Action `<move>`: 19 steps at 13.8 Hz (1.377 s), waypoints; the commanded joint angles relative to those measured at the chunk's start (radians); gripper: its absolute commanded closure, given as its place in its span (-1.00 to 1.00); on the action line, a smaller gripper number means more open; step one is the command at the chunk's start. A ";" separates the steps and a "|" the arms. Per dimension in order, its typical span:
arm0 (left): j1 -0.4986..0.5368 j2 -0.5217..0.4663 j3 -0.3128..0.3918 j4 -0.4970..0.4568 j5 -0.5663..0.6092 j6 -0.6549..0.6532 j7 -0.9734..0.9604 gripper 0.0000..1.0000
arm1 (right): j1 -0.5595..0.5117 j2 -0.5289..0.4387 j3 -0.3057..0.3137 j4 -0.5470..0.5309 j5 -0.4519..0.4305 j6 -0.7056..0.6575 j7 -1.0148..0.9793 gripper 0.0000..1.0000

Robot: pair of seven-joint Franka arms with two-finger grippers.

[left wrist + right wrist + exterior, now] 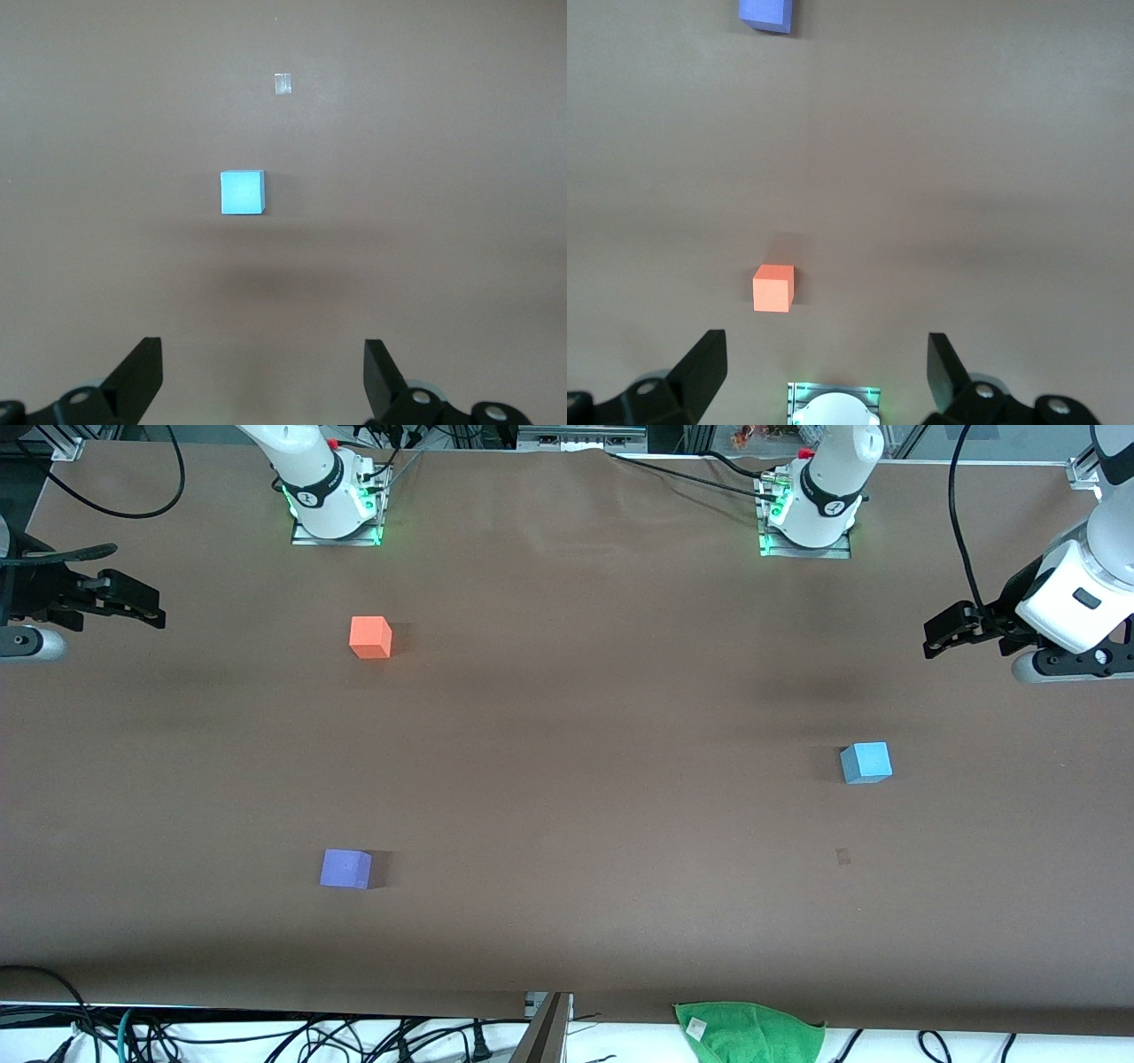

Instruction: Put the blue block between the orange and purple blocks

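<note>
The sky-blue block [866,763] [242,192] sits alone on the brown table toward the left arm's end. The orange block [370,637] [772,288] and the purple block [345,868] [765,13] lie toward the right arm's end, well apart, the purple one nearer the front camera. My left gripper [932,638] [263,372] hangs open and empty above the table's edge at the left arm's end, apart from the blue block. My right gripper [152,607] [826,367] hangs open and empty above the table's edge at the right arm's end.
A small pale mark [842,856] [283,83] lies on the table, nearer the front camera than the blue block. A green cloth [751,1032] hangs at the table's near edge. The right arm's base [335,505] [833,407] and the left arm's base [808,514] stand along the top edge.
</note>
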 commanded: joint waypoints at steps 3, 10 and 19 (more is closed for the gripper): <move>-0.001 0.014 0.003 0.034 -0.004 -0.021 -0.003 -1.00 | -0.003 -0.010 0.002 -0.009 0.013 0.006 -0.015 -1.00; 0.000 0.014 0.006 0.036 -0.004 -0.025 0.004 -1.00 | -0.003 -0.010 0.002 -0.009 0.013 0.006 -0.015 -1.00; 0.002 0.087 0.003 0.095 0.001 -0.029 0.007 -1.00 | -0.003 -0.010 0.002 -0.009 0.013 0.006 -0.015 -1.00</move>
